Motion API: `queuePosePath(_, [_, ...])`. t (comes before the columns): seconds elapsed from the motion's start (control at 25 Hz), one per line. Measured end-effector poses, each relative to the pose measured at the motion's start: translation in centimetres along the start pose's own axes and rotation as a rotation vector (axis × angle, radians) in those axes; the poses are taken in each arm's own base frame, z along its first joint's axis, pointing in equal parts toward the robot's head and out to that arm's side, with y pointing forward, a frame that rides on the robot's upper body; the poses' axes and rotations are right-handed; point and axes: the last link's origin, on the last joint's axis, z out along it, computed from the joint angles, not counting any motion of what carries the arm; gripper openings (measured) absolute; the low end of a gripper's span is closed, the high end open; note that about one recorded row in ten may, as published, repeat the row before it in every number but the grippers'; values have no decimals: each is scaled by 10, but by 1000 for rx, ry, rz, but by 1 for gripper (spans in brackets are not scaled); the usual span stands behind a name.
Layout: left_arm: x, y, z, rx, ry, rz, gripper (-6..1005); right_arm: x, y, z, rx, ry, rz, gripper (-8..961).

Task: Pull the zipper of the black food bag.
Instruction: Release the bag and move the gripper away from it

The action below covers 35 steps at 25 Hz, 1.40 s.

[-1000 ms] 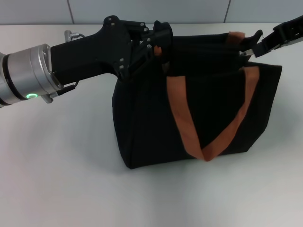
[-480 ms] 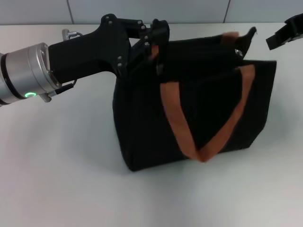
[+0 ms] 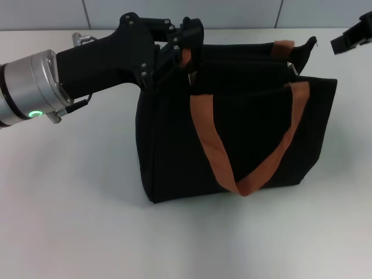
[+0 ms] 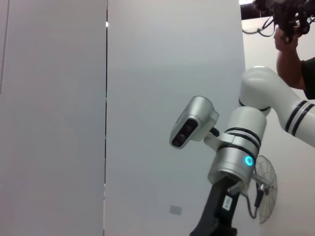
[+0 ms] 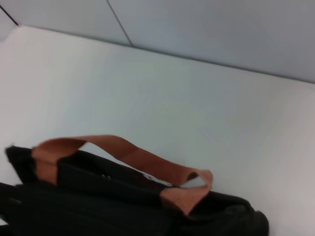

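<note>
The black food bag (image 3: 232, 133) stands upright mid-table with its two orange-brown handles (image 3: 215, 145). My left gripper (image 3: 187, 43) is at the bag's top left corner, shut on the fabric edge by the handle's root. A small silver zipper pull (image 3: 292, 68) shows at the right end of the bag's top. My right gripper (image 3: 351, 36) is apart from the bag, up at the far right, and only partly in view. The right wrist view shows the bag's top (image 5: 98, 206) and one handle (image 5: 123, 153) from above. The bag is absent from the left wrist view.
The white table (image 3: 75, 203) spreads around the bag, with a pale wall behind it. The left wrist view shows a wall and my right arm (image 4: 236, 147), with a person behind it at the top right.
My right gripper has let go at the bag's right top end and drawn away up and to the right. The bag's top has sagged back and shifted slightly left. The left gripper keeps its hold.
</note>
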Motion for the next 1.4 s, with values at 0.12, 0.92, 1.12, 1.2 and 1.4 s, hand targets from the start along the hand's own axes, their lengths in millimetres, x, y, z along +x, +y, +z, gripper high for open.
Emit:
queuePosePath(0.12, [0, -1, -1, 9, 0, 1, 125, 8, -2, -6, -93, -86, -11, 63])
queuePosePath(0.92, [0, -8, -8, 67, 1, -35, 129, 175, -33, 15, -580, -912, -443, 664])
queuePosePath(1.12, [-2, -8, -11, 88, -3, -43, 130, 216, -17, 55, -559, -861, -555, 770])
queuePosePath(1.2, [-3, -10, -15, 116, 0, -47, 130, 228, -13, 73, -530, -804, -580, 766])
queuePosePath(1.4, [-8, -9, -20, 143, -8, -54, 131, 228, -13, 88, -521, -725, -579, 766])
